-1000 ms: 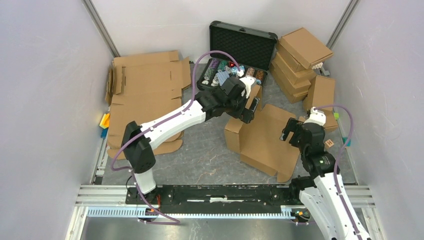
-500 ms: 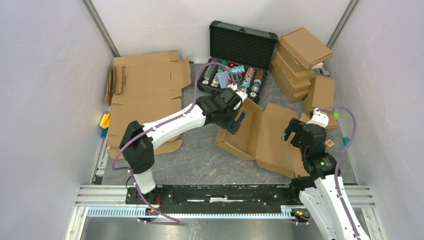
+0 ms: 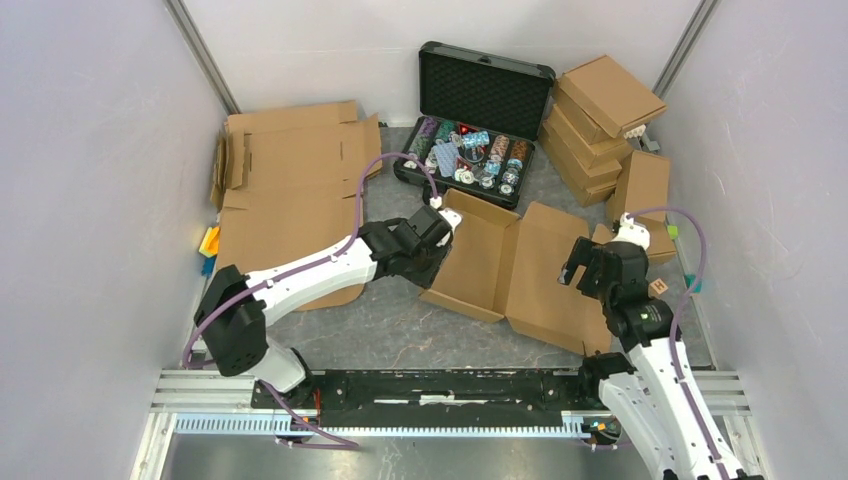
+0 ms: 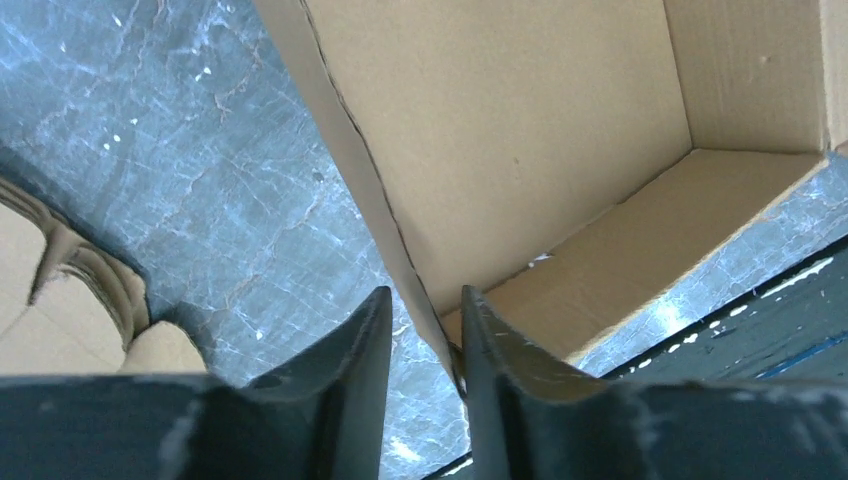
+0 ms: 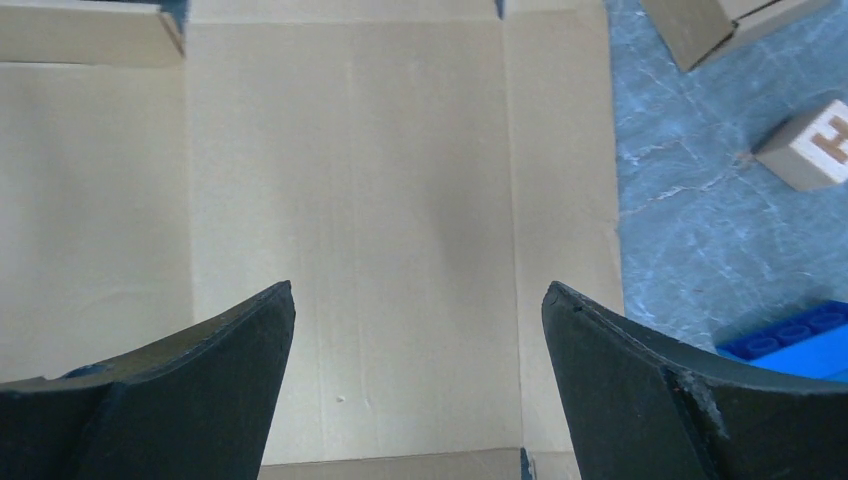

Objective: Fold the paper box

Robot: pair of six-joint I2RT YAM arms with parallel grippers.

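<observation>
The paper box (image 3: 480,258) sits mid-desk (image 3: 400,320), tray walls raised but the lid panel flat to the right, so I judge it about half folded, with the lid left to close. The left pincer (image 4: 418,310) stands narrowly apart astride the tray's left wall, not clamped; the right pincer (image 5: 418,292), wide apart and empty, hovers over the lid

The paper box (image 3: 480,255), plain brown corrugated cardboard, is lying open at the centre of the table (image 3: 400,320). Its left half is standing as a shallow walled tray; its right panel is lying flat.
</observation>
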